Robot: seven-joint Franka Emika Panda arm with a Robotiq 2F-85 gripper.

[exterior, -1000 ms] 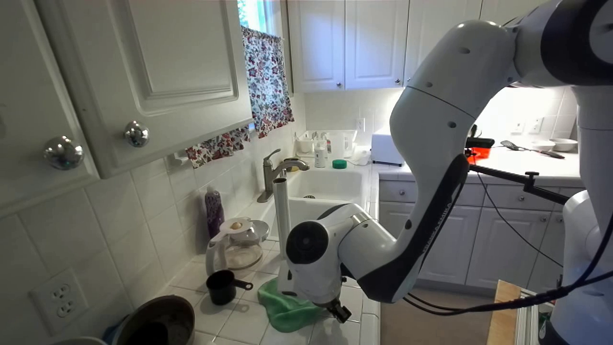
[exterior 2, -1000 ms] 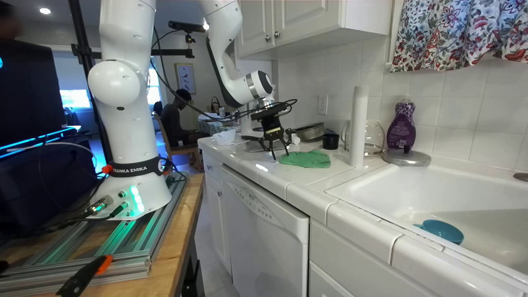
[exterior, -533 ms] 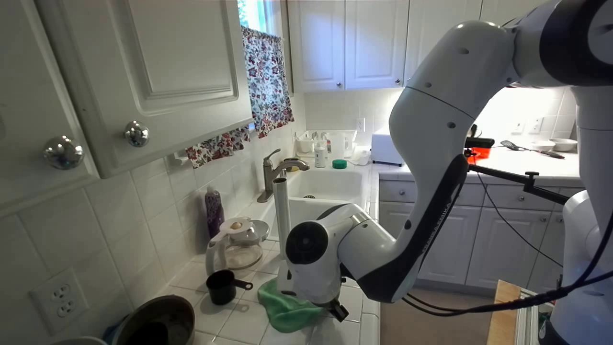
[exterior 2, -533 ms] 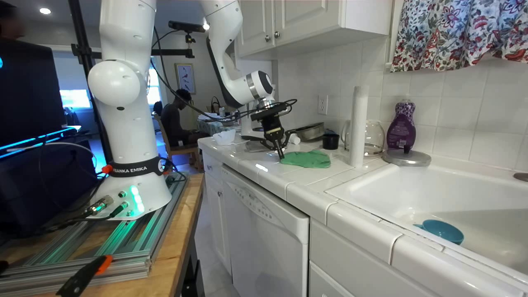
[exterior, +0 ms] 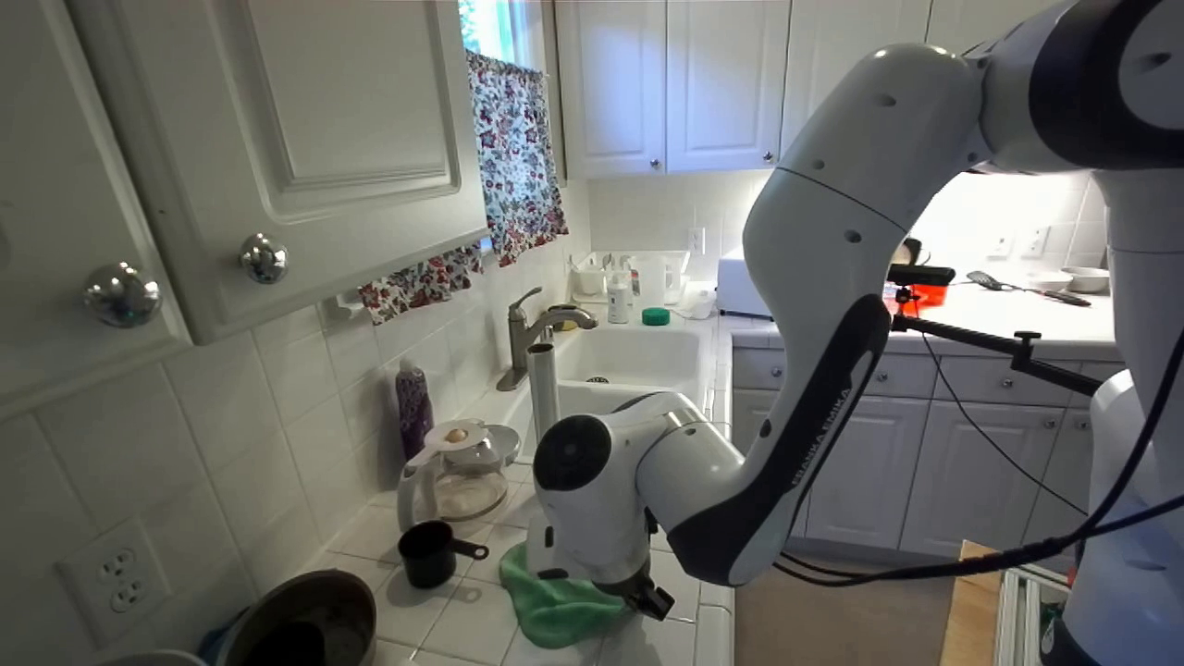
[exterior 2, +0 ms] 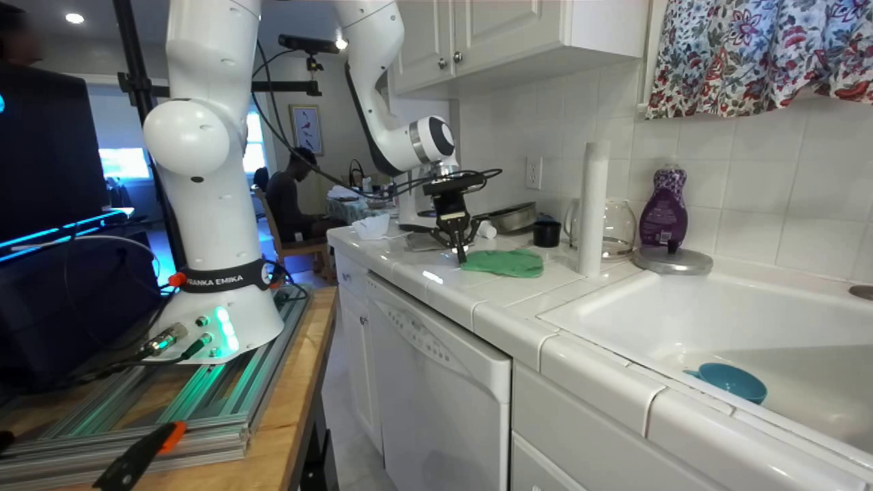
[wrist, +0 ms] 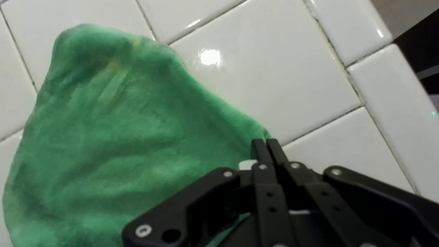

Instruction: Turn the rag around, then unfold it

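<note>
The mint-green rag (wrist: 130,144) lies rumpled and partly folded on the white tiled counter, a faint yellowish stain near its far end. In both exterior views it shows as a green heap, the rag (exterior: 555,601) partly covered by the arm and the rag (exterior 2: 505,263) low and flat. My gripper (wrist: 267,140) is at one corner of it, jaws together, a small pinch of cloth caught between the fingertips. Seen from outside, the gripper (exterior 2: 462,259) points down at the counter by the rag's near end. The rag's part under the gripper body is hidden.
A black mug (exterior: 427,555) stands close beside the rag, with a glass coffee pot (exterior: 472,486) behind it and a dark pan (exterior: 347,601) nearby. An upright white roll (exterior 2: 593,211) stands between rag and sink (exterior 2: 614,334). The counter's front edge (exterior 2: 470,303) runs near the gripper.
The jaws have gone from wide apart to together on the rag's corner. Since then the arm has shifted a little, and the rag has slid slightly along with it.
</note>
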